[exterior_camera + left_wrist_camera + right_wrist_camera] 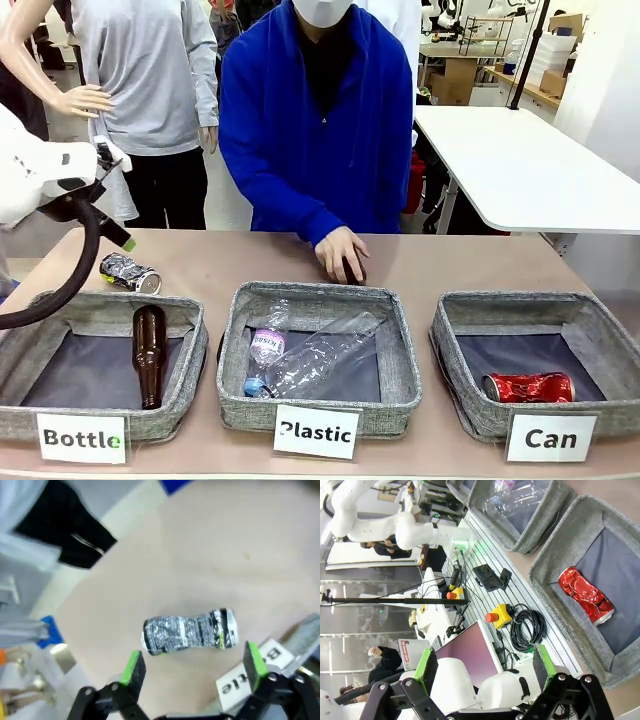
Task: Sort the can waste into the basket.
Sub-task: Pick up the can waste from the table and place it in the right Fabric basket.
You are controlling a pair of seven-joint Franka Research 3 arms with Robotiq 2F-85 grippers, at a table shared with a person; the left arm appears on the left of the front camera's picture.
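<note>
— Fingers (pixel 133 670) on the left gripper (pixel 192 664): gripping anything?

— No. The green pads are spread wide with nothing between them. The silver and dark can (pixel 190 631) lies on its side on the tan table (pixel 225 545) just beyond the tips, untouched. It is crushed at the waist. That view is blurred, so the can's print cannot be read, and one finger cuts off part of the white "Bottle" card (pixel 240 682).

— And the right gripper (pixel 484 664)?

— Spread too, and empty. Past it the red can (pixel 584 596), shiny and crumpled, lies inside the Can basket (pixel 580 645), on the dark lining beside the woven grey wall.

— From the front?

— The silver and dark can lies on the table behind the Bottle basket (pixel 190 325), well apart from the Can basket. A brown glass bottle (pixel 149 355) lies in the Bottle basket, and a crushed clear plastic bottle (pixel 310 360) in the Plastic basket (pixel 400 375). The person's hand (pixel 340 255) rests on the table over something dark, and I cannot tell what it is.
</note>
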